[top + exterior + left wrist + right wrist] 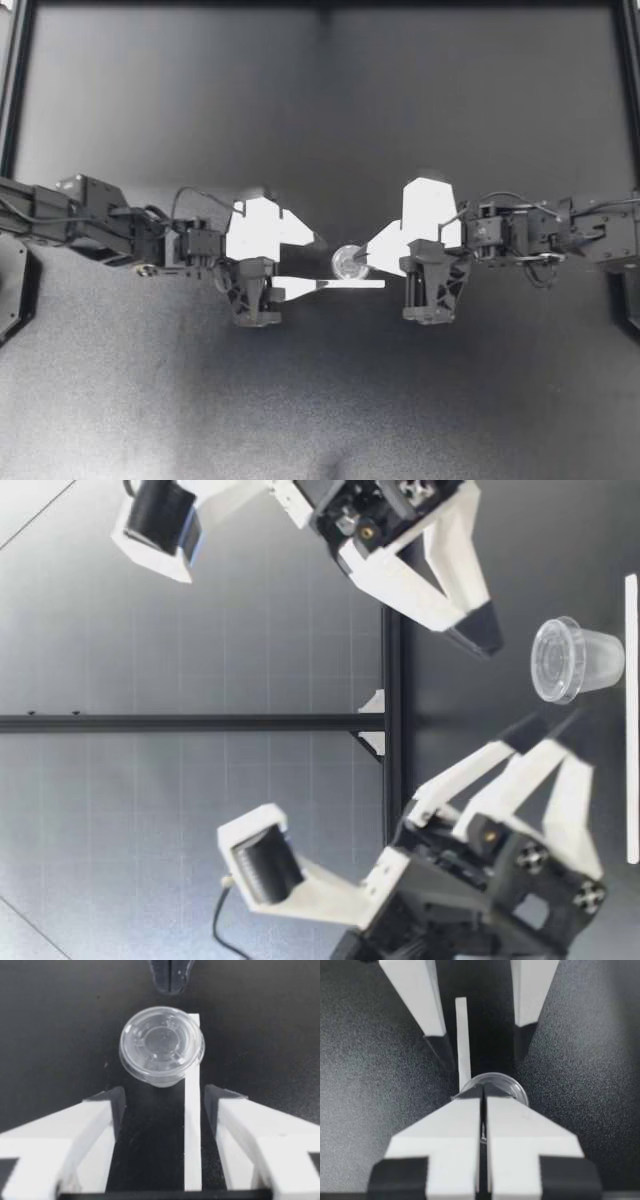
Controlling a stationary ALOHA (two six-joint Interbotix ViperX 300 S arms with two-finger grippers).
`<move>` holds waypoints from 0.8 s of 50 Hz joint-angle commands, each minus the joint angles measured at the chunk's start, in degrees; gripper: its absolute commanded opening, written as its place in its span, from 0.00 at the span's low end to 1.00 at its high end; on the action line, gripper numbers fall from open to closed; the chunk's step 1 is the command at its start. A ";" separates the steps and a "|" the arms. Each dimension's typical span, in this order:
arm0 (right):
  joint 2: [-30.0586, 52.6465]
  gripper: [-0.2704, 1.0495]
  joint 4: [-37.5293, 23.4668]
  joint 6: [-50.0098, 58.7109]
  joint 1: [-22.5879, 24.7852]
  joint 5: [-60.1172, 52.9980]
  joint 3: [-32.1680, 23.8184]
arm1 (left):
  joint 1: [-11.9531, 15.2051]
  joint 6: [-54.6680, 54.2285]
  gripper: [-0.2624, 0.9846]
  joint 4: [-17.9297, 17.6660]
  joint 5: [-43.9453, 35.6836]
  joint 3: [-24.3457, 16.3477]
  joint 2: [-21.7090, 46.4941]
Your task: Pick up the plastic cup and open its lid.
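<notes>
On the counter (pixel 320 400) stands the lidded plastic cup (pixel 348 262). My left hand (pixel 312 266) gapes wide, empty, facing it; my right hand (pixel 366 256) is pinched closed on nothing.

Dark table (pixel 320 100): cup (pixel 348 262), white strip (pixel 330 285)

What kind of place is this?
Most likely a robot lab workbench. A left arm and a right arm reach in over a dark table, a black metal frame edges it, and a small lidded plastic cup sits between them, like a practice set-up.
</notes>
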 commanded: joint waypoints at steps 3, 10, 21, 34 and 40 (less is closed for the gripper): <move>0.00 0.07 0.09 0.09 -0.53 -0.18 -0.88 | 0.00 0.00 0.65 0.00 -0.62 -2.20 0.53; 0.88 0.07 0.09 0.09 -0.53 -0.18 -0.70 | -0.09 0.18 0.64 0.00 -0.97 -3.52 1.76; 2.81 0.07 0.09 0.00 -0.53 -0.09 -0.62 | 0.00 0.09 0.64 0.00 -1.49 -4.57 3.16; 2.99 0.07 0.18 0.18 -0.88 2.11 0.09 | -0.09 0.09 0.64 0.00 -1.49 -4.83 3.34; 3.16 0.07 0.09 0.09 -0.88 2.11 0.09 | -0.09 0.09 0.64 0.09 -1.49 -5.19 3.52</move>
